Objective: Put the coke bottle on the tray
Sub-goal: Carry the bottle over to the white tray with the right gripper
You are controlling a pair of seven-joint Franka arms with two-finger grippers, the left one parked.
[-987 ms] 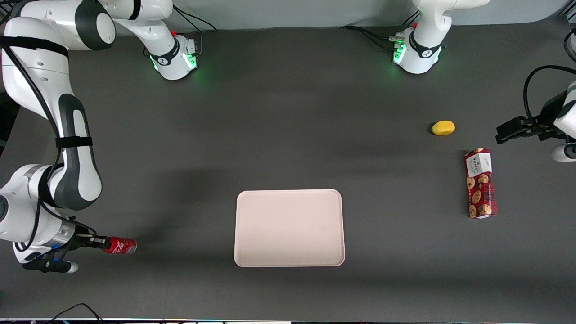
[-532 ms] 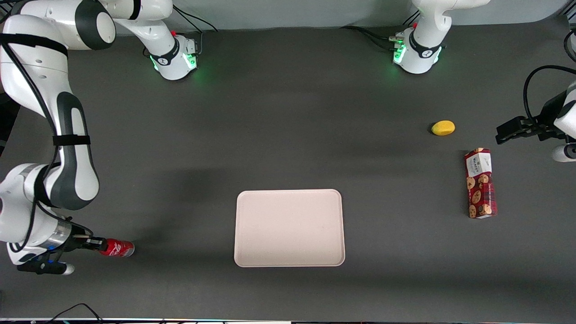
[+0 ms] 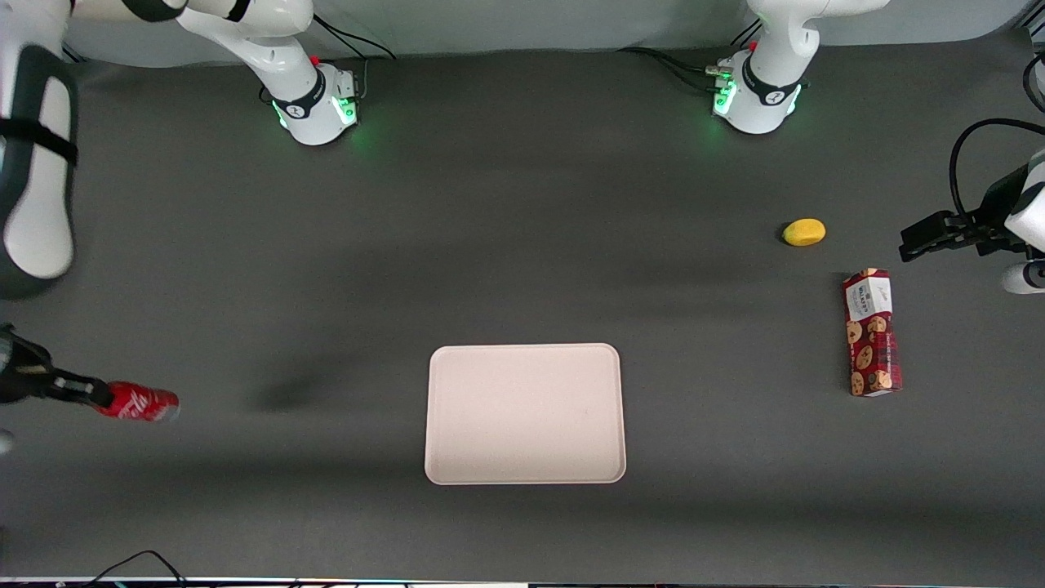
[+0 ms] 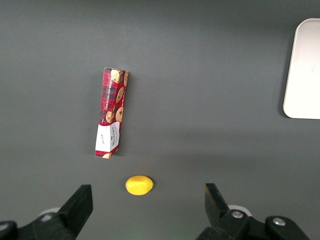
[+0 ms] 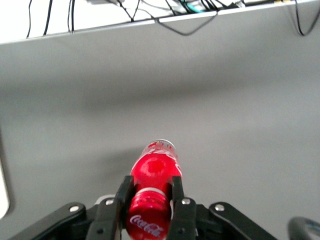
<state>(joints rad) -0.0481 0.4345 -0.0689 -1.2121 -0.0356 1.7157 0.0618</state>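
Gripper sits at the working arm's end of the table, jaws clamped on the neck end of the coke bottle. The wrist view confirms it: fingers press both sides of the bottle, silvery base pointing away from the gripper. The bottle is roughly upright, with its shadow cast apart on the mat, well short of the tray. The tray holds nothing. A red cookie box and a lemon lie toward the parked arm's end, the lemon farther from the front camera.
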